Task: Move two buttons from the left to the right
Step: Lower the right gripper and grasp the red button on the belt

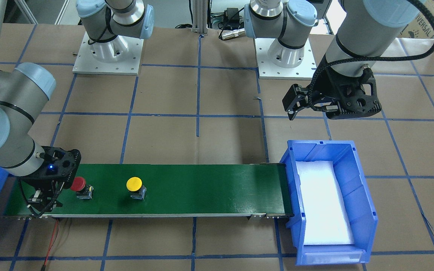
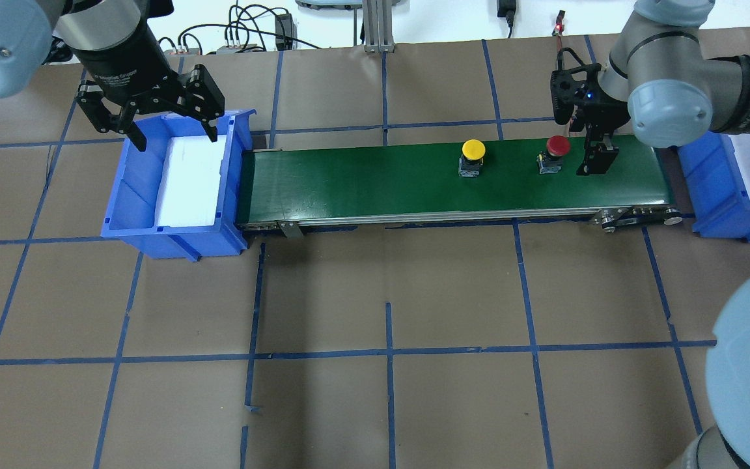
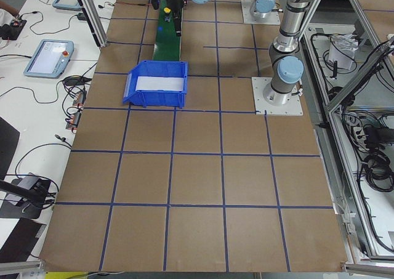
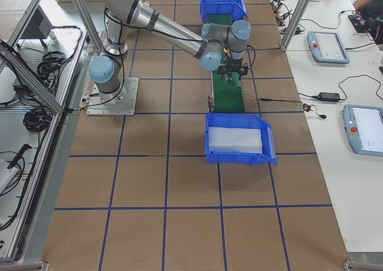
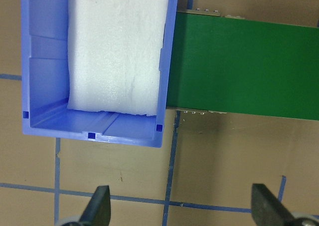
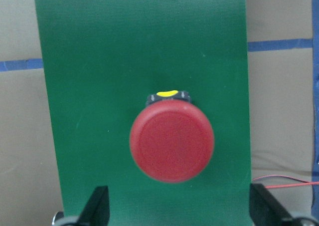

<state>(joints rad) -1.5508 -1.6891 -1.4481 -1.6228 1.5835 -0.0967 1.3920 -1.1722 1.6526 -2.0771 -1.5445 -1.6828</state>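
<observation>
Both buttons stand upright on the green conveyor belt (image 2: 362, 182). The red button (image 2: 557, 145) is nearest the belt's right end, and the yellow button (image 2: 473, 150) stands a little further toward the belt's middle. My right gripper (image 2: 596, 161) hangs open over that end, just beside the red button (image 1: 78, 184) and not touching it. In the right wrist view the red cap (image 6: 172, 143) fills the centre ahead of the spread fingertips (image 6: 97, 206), with a sliver of its base showing (image 6: 168, 93) behind it. My left gripper (image 2: 174, 133) is open and holds nothing, above the left blue bin (image 2: 134, 195).
The left blue bin (image 1: 360, 188) at the belt's left end holds a white foam pad (image 5: 117, 46). A second blue bin (image 2: 720, 195) stands past the belt's right end. A red wire (image 1: 51, 241) trails off the belt near the right gripper (image 1: 45, 203). Brown table with blue tape lines.
</observation>
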